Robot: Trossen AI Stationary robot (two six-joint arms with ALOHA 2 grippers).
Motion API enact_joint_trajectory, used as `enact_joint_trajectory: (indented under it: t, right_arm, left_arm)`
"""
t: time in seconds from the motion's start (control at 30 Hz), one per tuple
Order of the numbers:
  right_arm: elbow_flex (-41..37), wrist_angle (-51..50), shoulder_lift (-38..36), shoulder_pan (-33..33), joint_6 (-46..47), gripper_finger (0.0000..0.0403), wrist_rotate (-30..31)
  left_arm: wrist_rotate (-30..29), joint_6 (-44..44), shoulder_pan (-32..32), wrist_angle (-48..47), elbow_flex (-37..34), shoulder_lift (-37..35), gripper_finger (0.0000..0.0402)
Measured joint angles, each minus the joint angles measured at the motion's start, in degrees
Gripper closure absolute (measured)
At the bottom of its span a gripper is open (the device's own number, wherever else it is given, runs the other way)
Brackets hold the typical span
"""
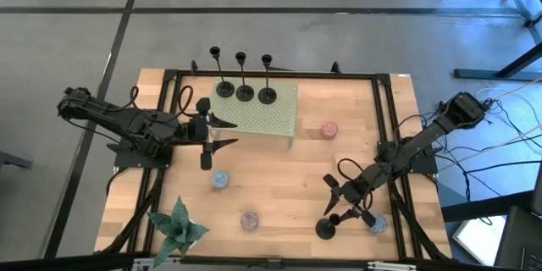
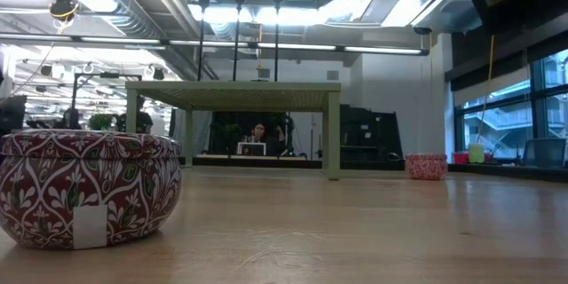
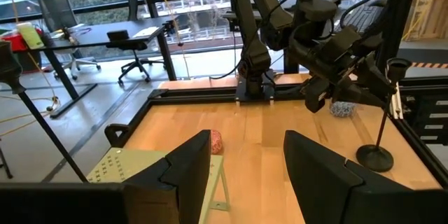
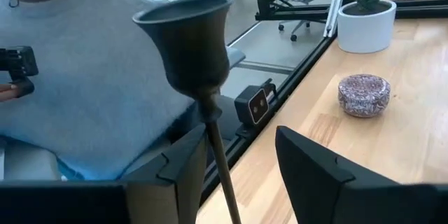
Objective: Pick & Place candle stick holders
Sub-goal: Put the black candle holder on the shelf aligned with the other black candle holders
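Wooden table (image 1: 279,186): three holders (image 1: 245,91) stand on the far green stand (image 1: 279,118). The fourth holder (image 1: 325,229) stands upright near-right, stem between the right gripper's (image 1: 345,206) open fingers; the left gripper (image 1: 222,133) waits open.

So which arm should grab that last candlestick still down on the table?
The right. Its gripper hangs open around the fourth holder's stem, while the left gripper waits far off beside the green stand.

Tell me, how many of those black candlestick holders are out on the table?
4. Three candlestick holders stand in a row on the green perforated stand: left, middle, right. The fourth stands near the table's front edge, at the right gripper.
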Motion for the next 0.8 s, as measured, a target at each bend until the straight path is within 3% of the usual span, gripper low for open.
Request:
enact_joint_trajectory:
  t: [0.8]
  right_arm:
    - [0.0,0.2,0.0,0.0,-3.3,0.0376,-0.2]
  left_arm:
    - [0.0,0.0,0.0,0.0,0.0,0.0,0.0224]
